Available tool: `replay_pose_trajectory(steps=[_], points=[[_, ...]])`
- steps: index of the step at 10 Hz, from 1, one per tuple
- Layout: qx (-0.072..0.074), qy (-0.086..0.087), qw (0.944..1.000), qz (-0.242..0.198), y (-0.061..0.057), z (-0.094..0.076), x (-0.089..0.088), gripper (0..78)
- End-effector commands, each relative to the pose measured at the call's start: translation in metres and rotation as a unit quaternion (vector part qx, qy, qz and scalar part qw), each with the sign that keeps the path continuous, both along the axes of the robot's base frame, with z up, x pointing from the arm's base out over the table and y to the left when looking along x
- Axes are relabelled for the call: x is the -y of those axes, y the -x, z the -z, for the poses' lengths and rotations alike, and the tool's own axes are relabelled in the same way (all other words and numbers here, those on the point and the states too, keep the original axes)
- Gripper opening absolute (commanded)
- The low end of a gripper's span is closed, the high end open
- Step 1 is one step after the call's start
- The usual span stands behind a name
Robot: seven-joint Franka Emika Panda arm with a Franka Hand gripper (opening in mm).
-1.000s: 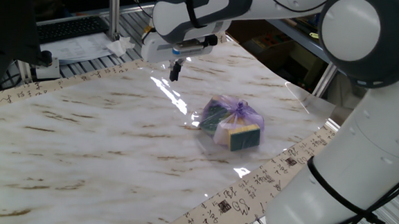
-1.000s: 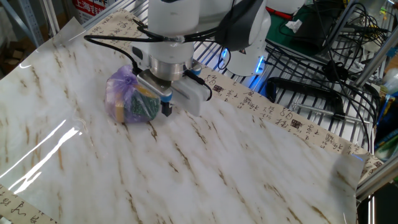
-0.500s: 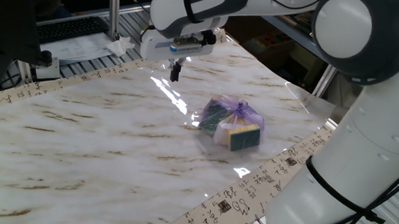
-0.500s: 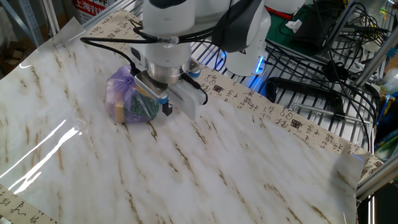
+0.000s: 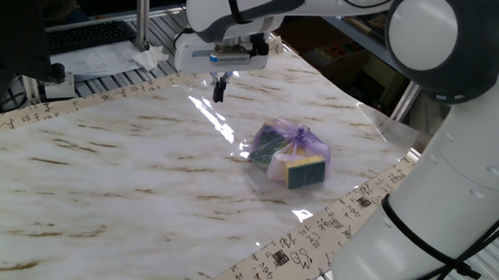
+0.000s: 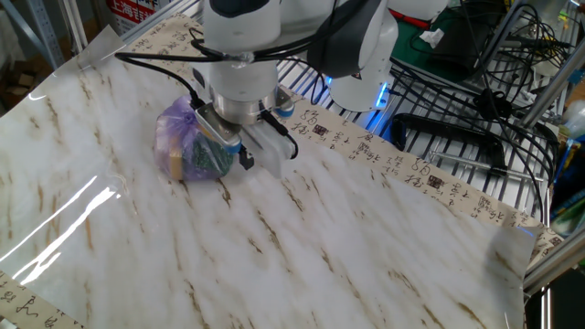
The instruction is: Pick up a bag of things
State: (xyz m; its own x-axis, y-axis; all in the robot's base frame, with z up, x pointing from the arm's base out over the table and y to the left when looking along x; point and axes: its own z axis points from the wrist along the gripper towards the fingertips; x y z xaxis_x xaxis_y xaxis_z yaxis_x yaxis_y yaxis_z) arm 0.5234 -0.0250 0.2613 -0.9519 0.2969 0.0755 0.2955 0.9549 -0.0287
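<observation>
The bag of things (image 5: 289, 155) is a small purple-tinted plastic bag, knotted on top, with green-and-yellow sponge blocks showing through. It lies on the marble-patterned table near the edge by the robot's base. It also shows in the other fixed view (image 6: 192, 144). My gripper (image 5: 219, 90) hangs above the table, apart from the bag, up and to the left of it in this view. In the other fixed view the gripper (image 6: 245, 161) sits just right of the bag. Its dark fingers show as one narrow tip, shut and empty.
The table (image 5: 105, 184) has a glossy marble-patterned sheet with a printed paper border (image 5: 300, 250). A keyboard and papers (image 5: 96, 45) lie beyond the far edge. Wire racks and cables (image 6: 475, 110) stand beside the table. The robot's arm (image 5: 455, 101) looms over the right side.
The wrist has turned a little, swinging the white mount on the gripper round. The fingertips have stayed over the same spot. The bag has not moved.
</observation>
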Motion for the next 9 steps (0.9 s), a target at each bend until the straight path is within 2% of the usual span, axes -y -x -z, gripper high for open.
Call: replay_pose_trajectory(steps=[1,5,9], points=[[0.003,-0.004,0.9998,-0.019,-0.004,0.005,0.006,0.0],[0.014,0.002,0.9987,-0.048,-0.005,0.044,0.033,0.0],[0.01,0.004,0.9992,-0.038,-0.005,0.048,0.032,0.0]])
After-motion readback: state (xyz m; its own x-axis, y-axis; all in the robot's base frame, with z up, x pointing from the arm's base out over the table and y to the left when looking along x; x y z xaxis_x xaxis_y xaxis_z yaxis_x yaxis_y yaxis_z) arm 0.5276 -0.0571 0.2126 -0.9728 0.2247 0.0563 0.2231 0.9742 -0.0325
